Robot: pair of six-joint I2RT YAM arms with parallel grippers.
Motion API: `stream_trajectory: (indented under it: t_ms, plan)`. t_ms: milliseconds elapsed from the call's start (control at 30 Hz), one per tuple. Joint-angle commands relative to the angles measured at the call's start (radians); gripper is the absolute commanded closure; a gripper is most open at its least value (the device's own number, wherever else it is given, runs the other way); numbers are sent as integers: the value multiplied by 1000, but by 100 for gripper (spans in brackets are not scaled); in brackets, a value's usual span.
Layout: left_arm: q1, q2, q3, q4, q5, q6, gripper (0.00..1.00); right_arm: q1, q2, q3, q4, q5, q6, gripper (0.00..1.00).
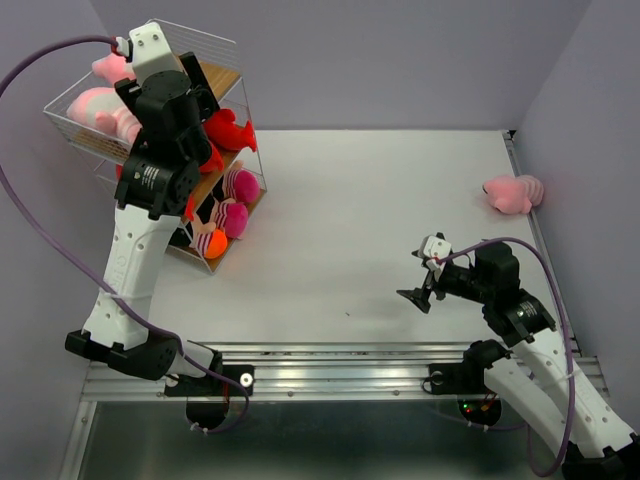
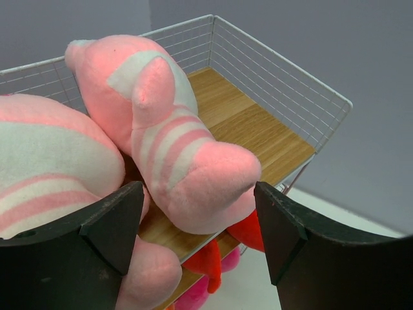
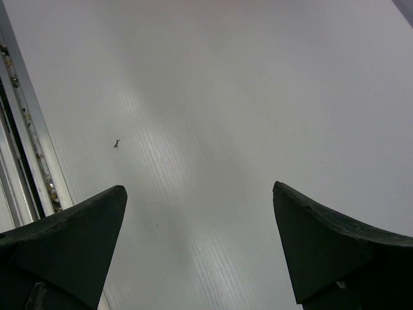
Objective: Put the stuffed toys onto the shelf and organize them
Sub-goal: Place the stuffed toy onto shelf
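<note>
While the left gripper sits over the top tier of the shelf, its jaws stand wide on either side of a pink striped toy. The toy lies on the wooden board between the fingers and no squeeze shows in the plush, so I read it as set down, not held. A second pink striped toy lies just left of the left finger, touching the first. Red toys show below the gripper on the next tier. Round pink-striped dolls sit on the lower tiers, partly hidden by the arm, so no exact count.

The right gripper is spread fully, nothing between the fingers, only bare table under it.

Progress: looks mostly done, with the toys seen on the rack spread over all three tiers. One stray pink toy lies on the table well beyond the right gripper, near the far right edge. That one looks like the remaining pick, likely for the right arm.
</note>
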Motion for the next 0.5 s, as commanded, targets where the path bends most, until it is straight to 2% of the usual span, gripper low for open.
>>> stream_trajectory:
  t_ms: [0, 467]
  plan:
    - [16, -43, 58, 9, -25, 19, 19, -5, -6, -5, 43, -14, -5, 0]
    - [16, -50, 82, 52, 1, 40, 17, -5, -3, -3, 43, -14, -7, 0]
